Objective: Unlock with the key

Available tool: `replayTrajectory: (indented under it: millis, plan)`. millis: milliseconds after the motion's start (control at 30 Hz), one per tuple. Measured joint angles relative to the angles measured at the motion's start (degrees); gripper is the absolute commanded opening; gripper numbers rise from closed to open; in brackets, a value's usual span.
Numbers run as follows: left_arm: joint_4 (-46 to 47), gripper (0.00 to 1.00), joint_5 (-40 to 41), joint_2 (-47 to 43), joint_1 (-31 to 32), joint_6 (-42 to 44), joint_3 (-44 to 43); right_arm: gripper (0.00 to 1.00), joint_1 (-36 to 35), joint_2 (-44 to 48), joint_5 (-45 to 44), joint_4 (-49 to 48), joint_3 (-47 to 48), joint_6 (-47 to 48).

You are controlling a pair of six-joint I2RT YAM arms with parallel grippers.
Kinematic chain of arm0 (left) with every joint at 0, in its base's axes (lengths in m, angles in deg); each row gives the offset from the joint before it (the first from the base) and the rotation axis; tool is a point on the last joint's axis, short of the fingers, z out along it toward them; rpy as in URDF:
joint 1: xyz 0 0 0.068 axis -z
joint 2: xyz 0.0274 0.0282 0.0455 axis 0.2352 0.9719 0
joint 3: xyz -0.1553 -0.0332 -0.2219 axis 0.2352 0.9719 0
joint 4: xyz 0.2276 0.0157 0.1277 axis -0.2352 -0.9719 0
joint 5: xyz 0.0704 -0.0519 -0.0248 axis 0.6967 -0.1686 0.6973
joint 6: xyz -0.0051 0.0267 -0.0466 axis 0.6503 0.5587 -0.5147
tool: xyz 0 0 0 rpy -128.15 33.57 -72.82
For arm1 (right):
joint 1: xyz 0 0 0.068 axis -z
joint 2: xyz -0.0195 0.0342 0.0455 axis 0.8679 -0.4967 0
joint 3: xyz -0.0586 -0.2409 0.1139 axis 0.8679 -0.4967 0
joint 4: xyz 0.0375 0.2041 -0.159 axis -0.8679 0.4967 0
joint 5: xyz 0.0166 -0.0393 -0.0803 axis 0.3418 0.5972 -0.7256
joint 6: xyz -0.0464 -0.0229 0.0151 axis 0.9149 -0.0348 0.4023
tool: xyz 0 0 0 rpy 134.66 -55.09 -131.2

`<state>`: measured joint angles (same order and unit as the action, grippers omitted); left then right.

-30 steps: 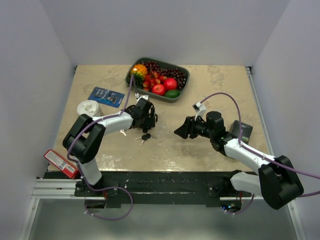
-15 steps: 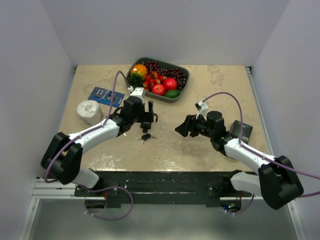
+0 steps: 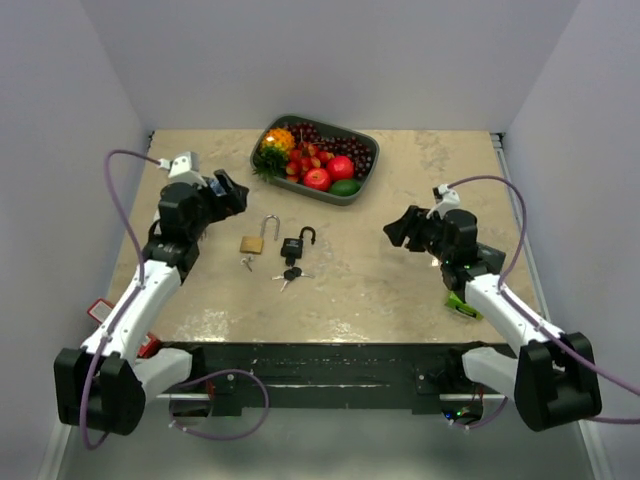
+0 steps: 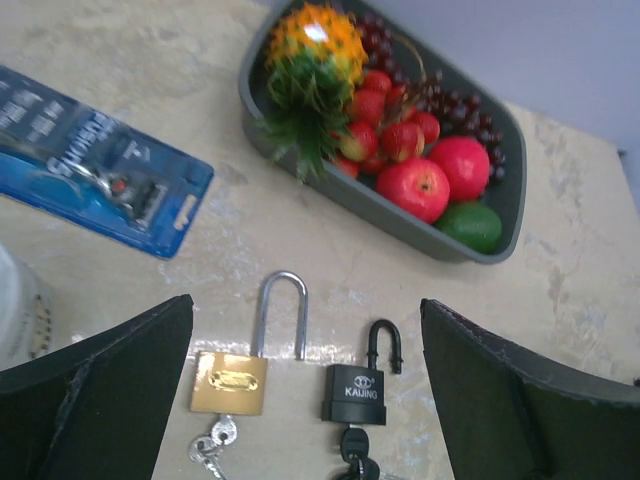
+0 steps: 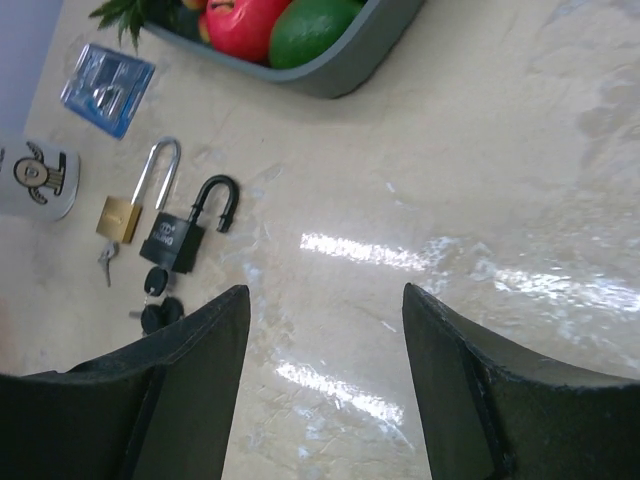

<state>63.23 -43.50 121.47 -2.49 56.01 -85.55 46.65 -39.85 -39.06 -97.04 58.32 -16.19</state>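
Logging both arms clear of the locks. Left pincer: jaws spread wide, nothing between them; its two dark fingers frame the left wrist view at either side. Brass padlock lies flat on the table ahead of this pincer, in line with the gap and nearer the finger at the view's left; shackle raised, one leg free of the body; a small silver key sits at the lock's base, whether seated in the keyhole I cannot tell. Black padlock lies just beside the brass one, toward the other finger, not touching it; shackle hooked open; black-headed keys at its lower edge. Farther ahead of the left pincer: grey tray of fruit; ahead and off past the finger at the view's left, a blue razor pack; a white paper roll at that finger's outer side.

Right pincer: jaws also wide apart and empty; fingers hang over bare tabletop. From this pincer both padlocks lie well ahead and off past the finger at the left of its view, black one nearer, brass one beyond; neither touched. Tray corner sits ahead, at the top of the right wrist view. A green object lies on the table behind the right pincer, beside its forearm; a red packet lies at the table edge behind the left pincer, partly hidden by the arm.
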Motion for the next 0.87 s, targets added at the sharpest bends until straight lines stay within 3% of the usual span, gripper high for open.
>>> replayTrajectory:
  millis: [233,400,867]
  plan:
    - [0.0,0.99,-2.3,-11.5,-3.1,2.0,0.2,0.66,1.5,11.4,-7.5,5.7,1.3,1.6]
    - [-0.3,0.99,-2.7,-14.1,-3.1,5.3,0.2,0.66,1.5,18.2,-11.7,6.6,1.3,2.6]
    - [-1.8,1.0,-2.2,-15.9,-3.1,9.1,0.3,0.66,1.5,18.2,-13.3,6.5,1.2,3.0]
